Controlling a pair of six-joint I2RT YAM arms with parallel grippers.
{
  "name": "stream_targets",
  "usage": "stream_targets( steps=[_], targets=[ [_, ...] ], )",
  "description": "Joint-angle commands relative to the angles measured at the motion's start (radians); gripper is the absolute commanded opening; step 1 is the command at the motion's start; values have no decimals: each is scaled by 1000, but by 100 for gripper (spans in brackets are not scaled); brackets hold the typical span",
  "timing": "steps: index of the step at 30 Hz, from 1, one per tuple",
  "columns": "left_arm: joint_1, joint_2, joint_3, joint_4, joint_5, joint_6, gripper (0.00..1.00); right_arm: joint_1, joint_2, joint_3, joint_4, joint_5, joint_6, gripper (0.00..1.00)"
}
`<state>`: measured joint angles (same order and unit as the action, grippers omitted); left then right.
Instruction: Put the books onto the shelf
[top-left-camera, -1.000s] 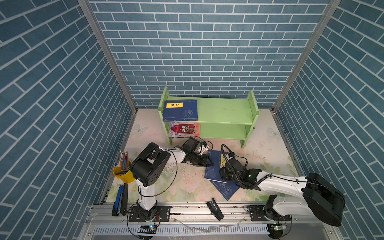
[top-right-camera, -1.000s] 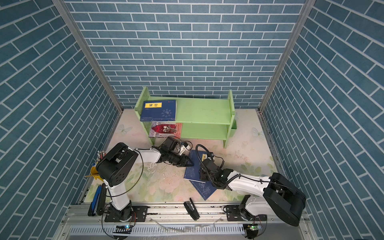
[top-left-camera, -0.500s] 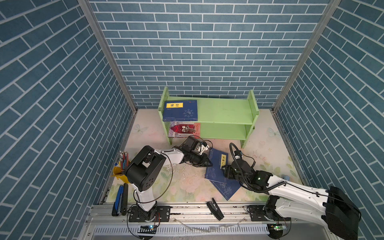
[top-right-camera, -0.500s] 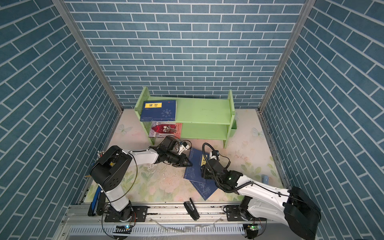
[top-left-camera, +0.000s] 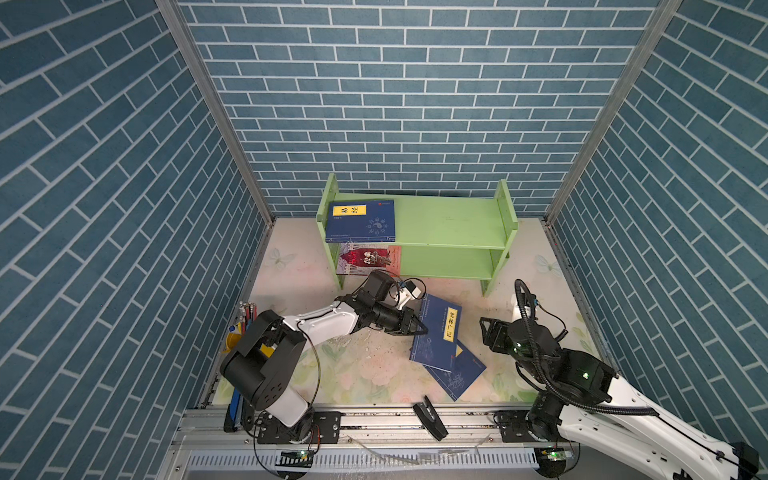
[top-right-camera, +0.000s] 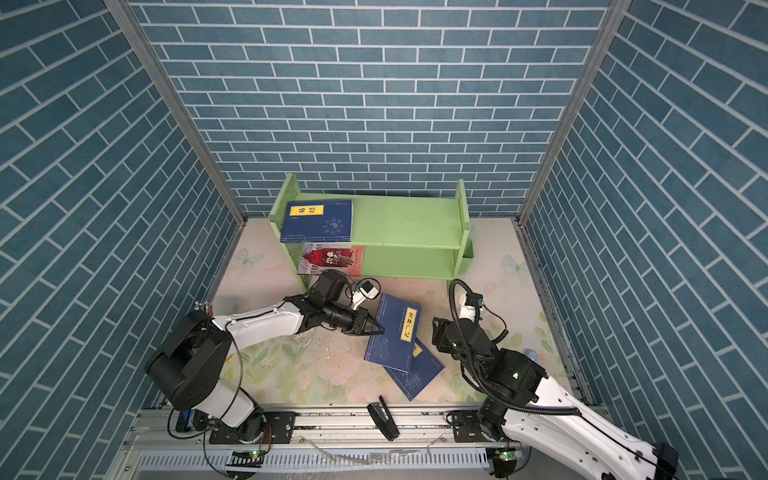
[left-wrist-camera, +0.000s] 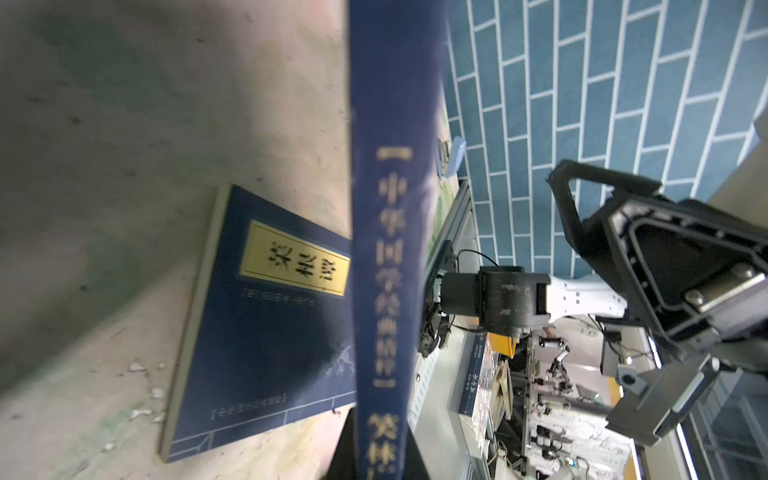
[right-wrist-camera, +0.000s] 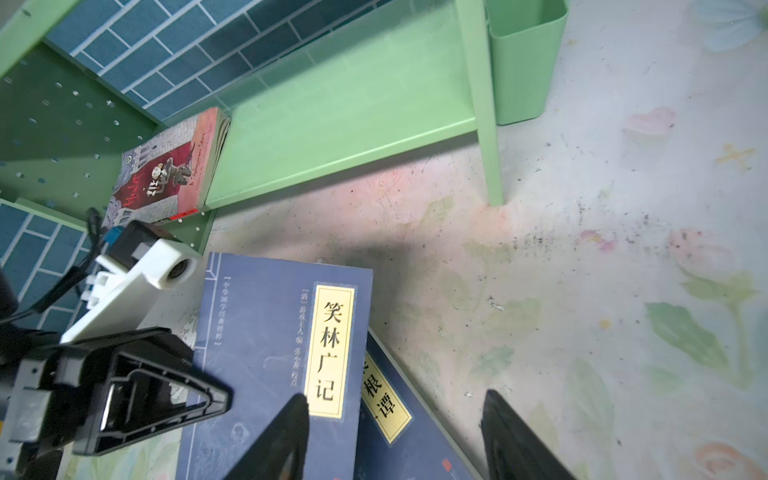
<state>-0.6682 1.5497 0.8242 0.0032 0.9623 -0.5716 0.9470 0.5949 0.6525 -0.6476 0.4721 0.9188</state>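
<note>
My left gripper (top-left-camera: 417, 329) is shut on the spine edge of a dark blue book (top-left-camera: 437, 332) with a yellow label, whose spine (left-wrist-camera: 388, 257) fills the left wrist view. That book overlaps a second blue book (top-left-camera: 459, 371) lying flat on the table (left-wrist-camera: 266, 324). My right gripper (right-wrist-camera: 395, 440) is open, empty, and raised to the right of both books (top-left-camera: 489, 334). The light green shelf (top-left-camera: 451, 218) stands at the back. A blue book (top-left-camera: 360, 221) lies on its top tier and a red-and-grey book (top-left-camera: 370, 258) on the lower one.
A yellow cup of pens (top-left-camera: 240, 330) stands at the left wall. A black tool (top-left-camera: 430, 417) lies across the front rail. A green bin (right-wrist-camera: 528, 58) hangs on the shelf's right side panel. A small pale blue object (top-right-camera: 532, 354) lies near the right wall.
My left gripper closed on the upper blue book's edge. The right gripper let go, opened wider and drew back to the right, off the books.
</note>
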Motion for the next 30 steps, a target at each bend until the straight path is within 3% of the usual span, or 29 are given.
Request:
stream_targets(
  steps=[1, 7, 13, 16, 21, 26, 30],
  targets=[
    [-58, -71, 30, -61, 79, 117, 0, -4, -19, 55, -119, 70, -11, 66],
    [-100, -114, 170, -291, 153, 335, 0, -4, -44, 169, -151, 102, -34, 65],
    [-98, -144, 370, -596, 84, 612, 0, -4, -36, 324, -80, 107, -144, 65],
    [-82, -159, 446, -631, 48, 624, 0, -4, 10, 412, -46, 86, -205, 65],
    [-19, -161, 624, -607, -3, 516, 0, -3, 74, 557, 23, 30, -299, 65],
    [158, -164, 765, -341, 7, 157, 0, -4, 129, 655, 108, -48, -376, 65],
    [322, -174, 802, -116, 3, -117, 0, -4, 203, 717, 193, -191, -396, 68]
  ],
)
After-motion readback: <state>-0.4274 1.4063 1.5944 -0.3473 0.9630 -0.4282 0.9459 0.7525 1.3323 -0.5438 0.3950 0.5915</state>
